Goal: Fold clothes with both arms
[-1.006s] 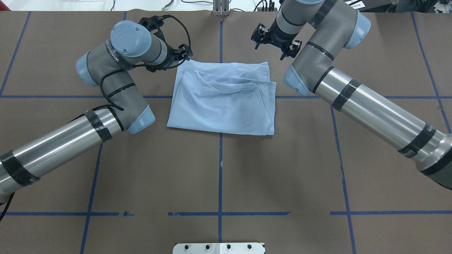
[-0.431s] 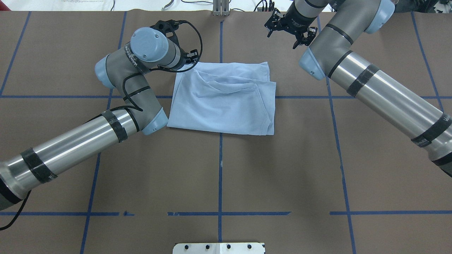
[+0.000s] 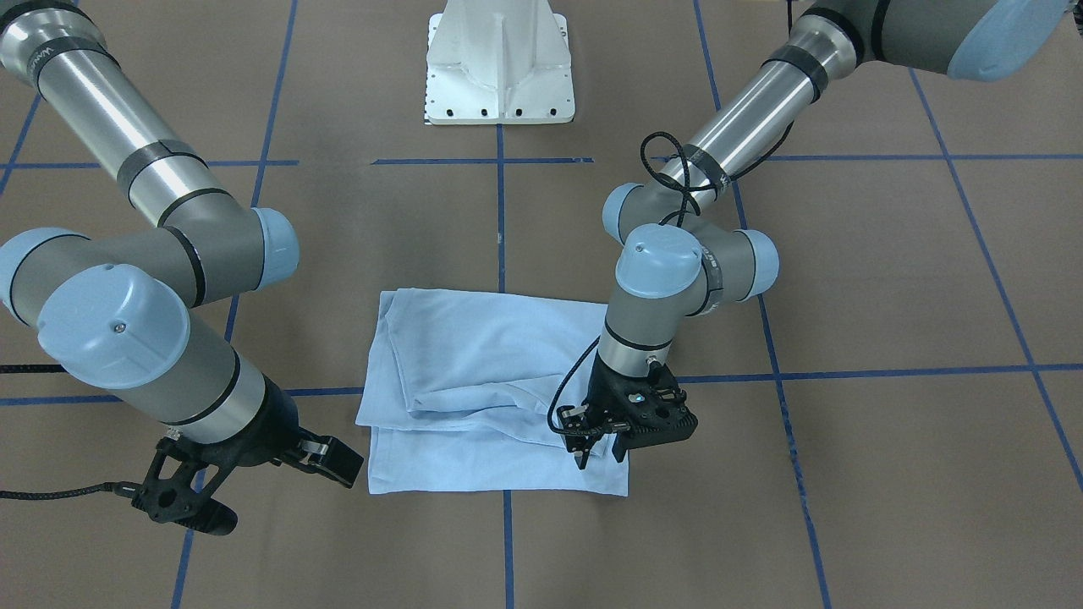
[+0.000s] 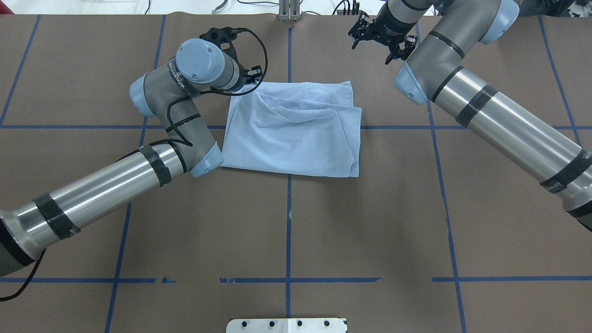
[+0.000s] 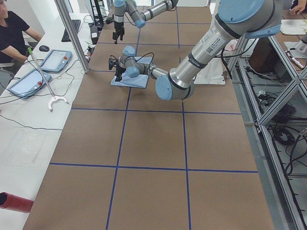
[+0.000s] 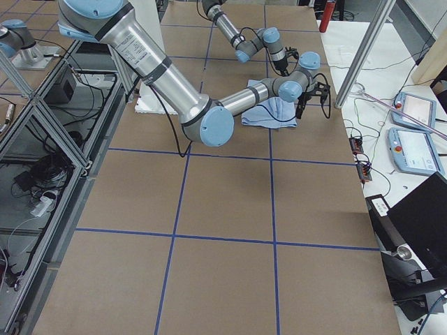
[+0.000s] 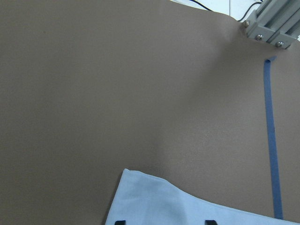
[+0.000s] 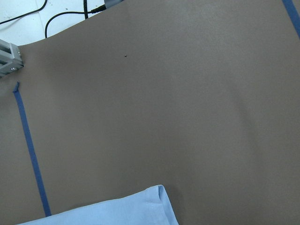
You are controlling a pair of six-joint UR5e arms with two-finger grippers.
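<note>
Folded light blue T-shirt (image 4: 291, 138) lies on the brown table (image 4: 370, 222); left gripper (image 3: 601, 458), fingers apart, points down over its far left corner; right gripper (image 4: 374, 48), likewise spread, hangs clear beyond its far right corner

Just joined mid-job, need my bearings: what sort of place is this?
Probably a robotics lab: a tape-gridded table, aluminium frame posts, and tablet-like pendants on a side desk by a seated person.
</note>
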